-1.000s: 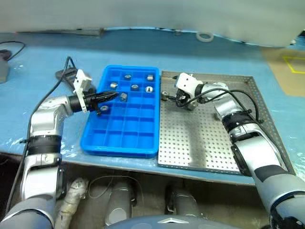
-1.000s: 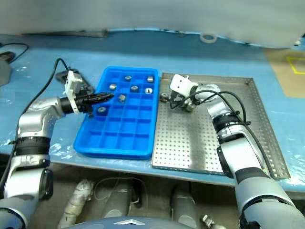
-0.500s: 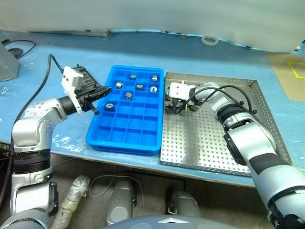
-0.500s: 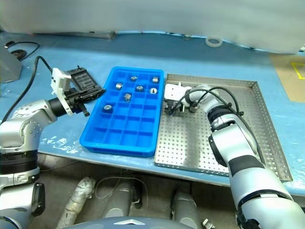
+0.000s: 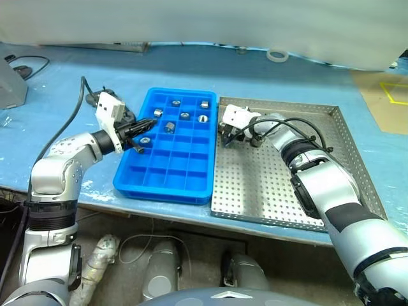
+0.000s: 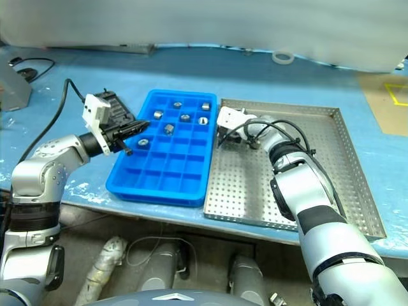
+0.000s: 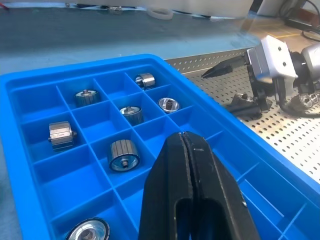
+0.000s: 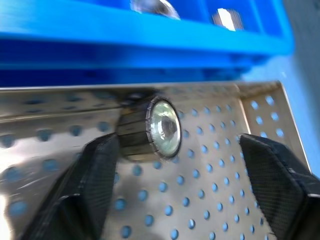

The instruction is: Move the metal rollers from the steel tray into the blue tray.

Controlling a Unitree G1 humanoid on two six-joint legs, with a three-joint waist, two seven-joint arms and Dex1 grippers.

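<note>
The blue tray [image 5: 162, 191] holds several metal rollers, among them one [image 5: 169, 127] near its middle and one [image 5: 145, 140] by its left wall. My left gripper [image 5: 148, 126] is shut with nothing in it, hovering over the tray's left side just above that roller. The steel tray [image 5: 280, 185] lies to the right of the blue one. My right gripper [image 8: 178, 145] is low in its far left corner, open, with a roller [image 8: 150, 129] lying on its side between the fingers and one finger against it. Another roller [image 5: 255, 141] lies close in front of the right wrist.
A white tape ring [image 5: 275, 55] lies far back on the blue table cover. A dark controller [image 6: 118, 105] sits just left of the blue tray, behind my left wrist. A grey box [image 5: 9, 89] stands at the far left, and brown board [image 5: 382, 95] lies at the right.
The camera has shifted. My right gripper has moved toward the steel tray's far left corner and its fingers have narrowed around a roller. The left gripper stays shut over the blue tray.
</note>
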